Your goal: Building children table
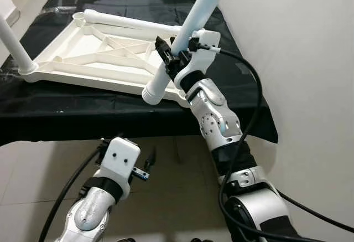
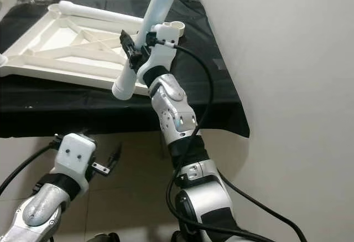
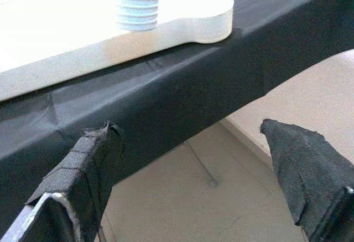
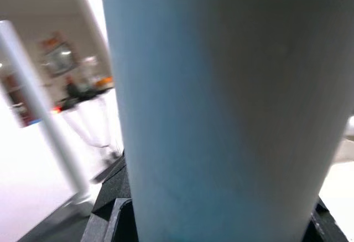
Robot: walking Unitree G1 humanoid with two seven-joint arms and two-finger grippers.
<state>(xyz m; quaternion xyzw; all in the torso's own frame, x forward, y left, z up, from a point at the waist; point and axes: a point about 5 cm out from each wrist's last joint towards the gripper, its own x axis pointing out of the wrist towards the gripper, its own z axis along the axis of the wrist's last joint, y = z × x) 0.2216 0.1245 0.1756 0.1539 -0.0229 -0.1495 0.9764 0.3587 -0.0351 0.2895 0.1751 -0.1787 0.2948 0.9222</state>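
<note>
Left eye view: right pincer (image 1: 176, 52) clamped around tilted table leg (image 1: 191, 26); left pincer (image 3: 193, 181) open, idle.

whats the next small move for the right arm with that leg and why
Probably draw the table leg back off the upturned tabletop and bring its lower end to the left gripper. The right gripper is shut on the leg, which is tilted with its end hanging off the tabletop's edge. The left gripper hangs open just off the table's near edge.

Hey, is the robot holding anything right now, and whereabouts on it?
The right gripper is shut on a white table leg, gripping it on the shaft near its lower end. The left gripper is open and holds nothing.
</note>
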